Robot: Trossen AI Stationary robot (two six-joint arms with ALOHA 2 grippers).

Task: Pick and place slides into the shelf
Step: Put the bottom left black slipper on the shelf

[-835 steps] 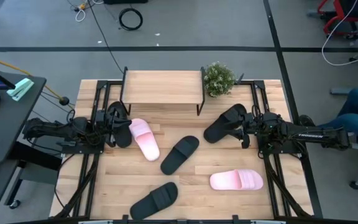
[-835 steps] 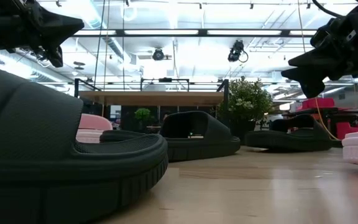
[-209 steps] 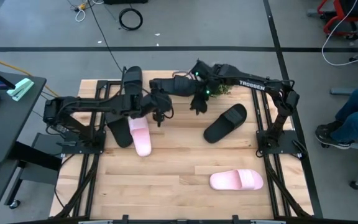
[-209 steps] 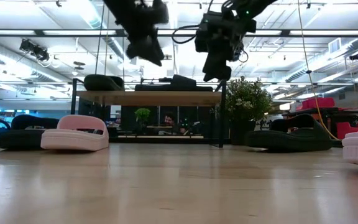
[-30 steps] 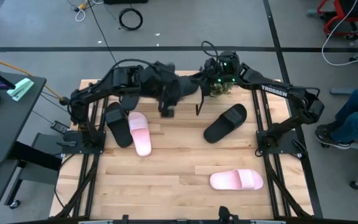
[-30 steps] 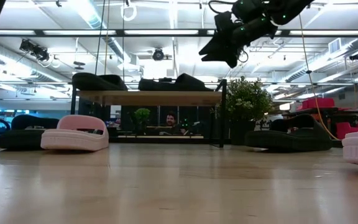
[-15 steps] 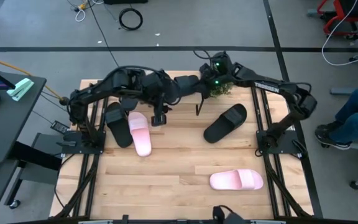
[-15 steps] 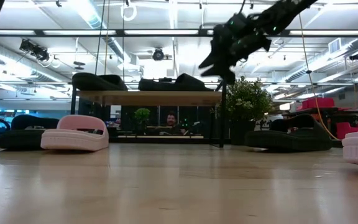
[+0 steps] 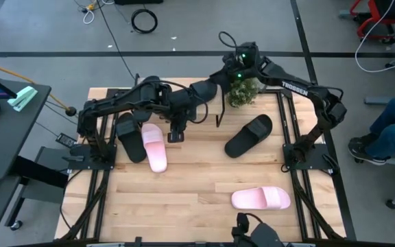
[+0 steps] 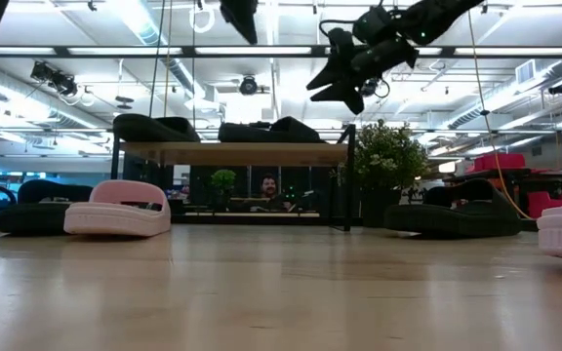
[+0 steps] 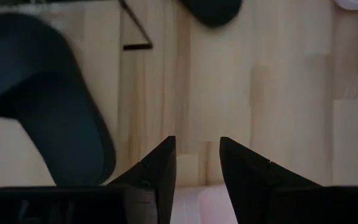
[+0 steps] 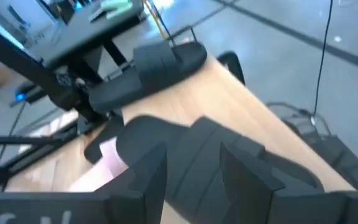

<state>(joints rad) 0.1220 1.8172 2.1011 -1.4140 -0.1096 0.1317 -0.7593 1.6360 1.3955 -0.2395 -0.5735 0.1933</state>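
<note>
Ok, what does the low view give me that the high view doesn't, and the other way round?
Only low: one black slide and a second black slide lying on the shelf top; from above the arms cover most of that. Only high: most of the left tool over the table beside the near pink slide, and the far pink slide shown whole. Both: the near pink slide, the right black slide and the plant.

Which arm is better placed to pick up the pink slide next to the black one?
Left. The left gripper hangs open right beside that pink slide. The right gripper is up over the shelf, farther away.
</note>
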